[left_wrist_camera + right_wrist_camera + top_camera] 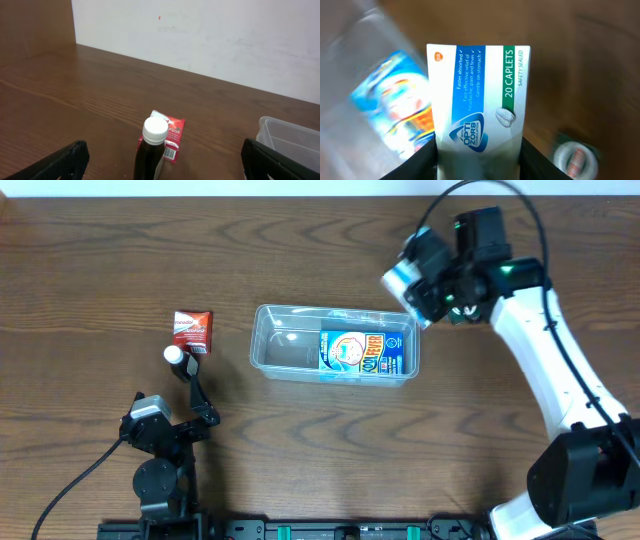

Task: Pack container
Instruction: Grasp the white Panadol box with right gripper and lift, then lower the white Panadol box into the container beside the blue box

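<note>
The clear plastic container point(280, 345) lies at the table's middle with a blue Kool Fever box point(362, 352) flat in its right half. My right gripper point(405, 283) is shut on a white and blue caplet box point(480, 90), held above the container's far right corner. The right wrist view shows the blurred Kool Fever box point(395, 105) inside the container point(350, 75) below. My left gripper point(165, 170) is open, its fingers wide on both sides of a dark bottle with a white cap point(152, 150). A small red box point(172, 132) lies just behind the bottle.
The bottle point(174, 356) and red box point(193, 330) are left of the container, whose corner shows in the left wrist view point(290, 137). A small round white and red object point(575, 157) lies on the table under the right arm.
</note>
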`<state>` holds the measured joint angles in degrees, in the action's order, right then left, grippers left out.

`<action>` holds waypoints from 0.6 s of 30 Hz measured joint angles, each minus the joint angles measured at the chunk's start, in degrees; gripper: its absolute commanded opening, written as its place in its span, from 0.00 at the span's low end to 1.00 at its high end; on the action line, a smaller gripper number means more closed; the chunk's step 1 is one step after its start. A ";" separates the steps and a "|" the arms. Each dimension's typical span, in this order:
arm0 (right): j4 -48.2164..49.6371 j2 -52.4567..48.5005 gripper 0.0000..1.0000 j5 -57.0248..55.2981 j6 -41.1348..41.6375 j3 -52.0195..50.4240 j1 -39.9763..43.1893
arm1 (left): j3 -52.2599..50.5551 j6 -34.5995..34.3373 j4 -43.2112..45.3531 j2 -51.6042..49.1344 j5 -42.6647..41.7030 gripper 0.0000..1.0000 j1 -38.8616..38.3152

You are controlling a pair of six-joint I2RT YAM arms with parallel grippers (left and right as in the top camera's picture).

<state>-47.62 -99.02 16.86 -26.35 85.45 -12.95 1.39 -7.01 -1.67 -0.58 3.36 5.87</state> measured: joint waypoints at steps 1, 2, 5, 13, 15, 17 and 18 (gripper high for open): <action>-1.11 0.00 0.47 0.63 -1.86 0.00 -1.44 | 0.00 0.00 0.00 0.00 0.02 0.98 0.00; -1.99 0.00 0.48 1.09 -3.30 0.00 -2.60 | 0.00 0.00 0.00 0.00 0.00 0.98 0.00; -3.91 0.00 0.48 2.10 -7.74 0.00 -6.56 | 0.00 0.00 0.02 0.00 0.00 0.98 0.00; -4.85 -0.04 0.48 0.76 -15.26 -0.02 -12.09 | 0.00 0.00 0.00 0.00 0.00 0.98 0.00; -4.74 -0.31 0.48 -0.20 -15.93 -0.02 -12.20 | 0.00 0.00 0.02 0.00 0.02 0.98 0.00; -4.61 -0.74 0.48 -1.03 -16.37 -0.02 -12.20 | 0.00 0.00 0.00 0.00 0.02 0.98 0.00; -4.61 -1.01 0.49 -1.42 -16.59 -0.02 -12.15 | 0.00 0.00 0.00 0.00 0.02 0.98 0.00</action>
<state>-52.23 -100.03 15.44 -42.94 85.43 -25.10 1.39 -7.01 -1.67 -0.58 3.38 5.87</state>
